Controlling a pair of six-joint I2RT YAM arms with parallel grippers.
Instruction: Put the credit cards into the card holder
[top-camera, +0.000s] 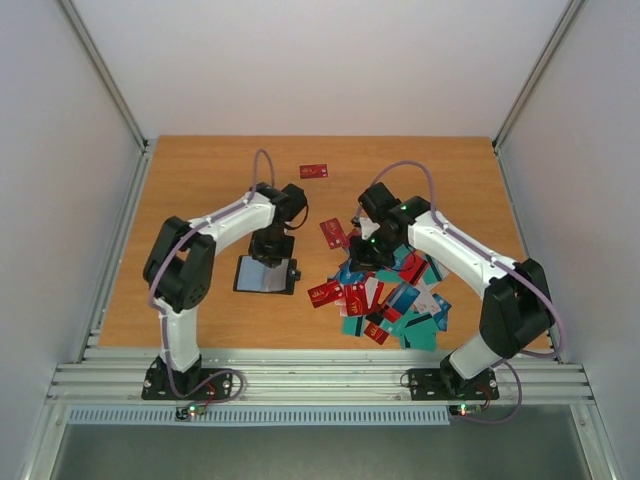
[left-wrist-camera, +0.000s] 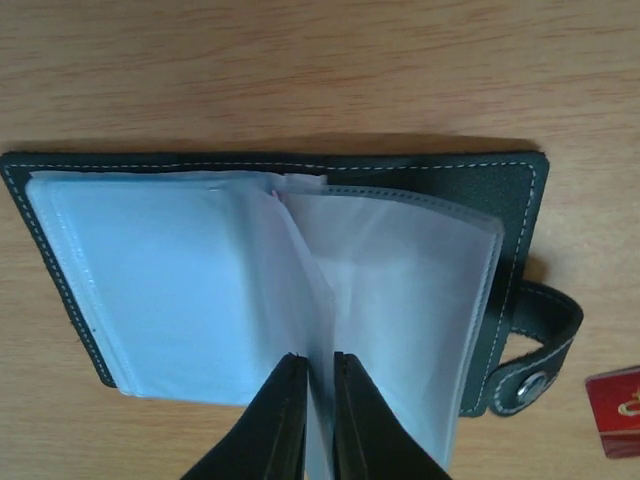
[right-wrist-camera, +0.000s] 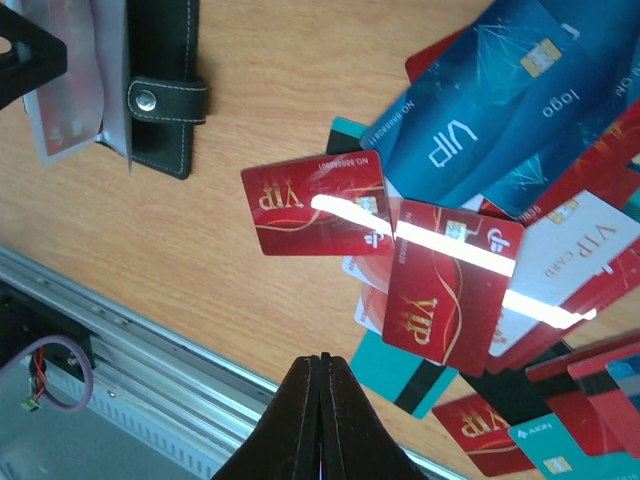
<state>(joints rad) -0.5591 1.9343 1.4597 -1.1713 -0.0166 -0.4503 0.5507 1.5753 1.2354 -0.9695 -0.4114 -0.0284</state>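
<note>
Your left gripper (left-wrist-camera: 320, 357) pinches 1 sleeve (left-wrist-camera: 400, 300) of the card holder (left-wrist-camera: 440, 180); it may slip; your closed, empty right gripper (right-wrist-camera: 320, 360) could scatter credit cards (right-wrist-camera: 440, 290).

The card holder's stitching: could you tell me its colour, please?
White stitching on the black card holder, clearest in the left wrist view.

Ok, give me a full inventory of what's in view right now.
card holder: one, black, lying open, left of centre
clear sleeves: several, transparent, fanned inside the holder
credit cards: many, red, teal, blue, white, piled right of centre
loose red cards: two, one near the far edge, one just beyond the pile's left side
table: one, wood-brown
left gripper: one, black, pinching a sleeve
right gripper: one, black, shut, above the pile's edge
</note>
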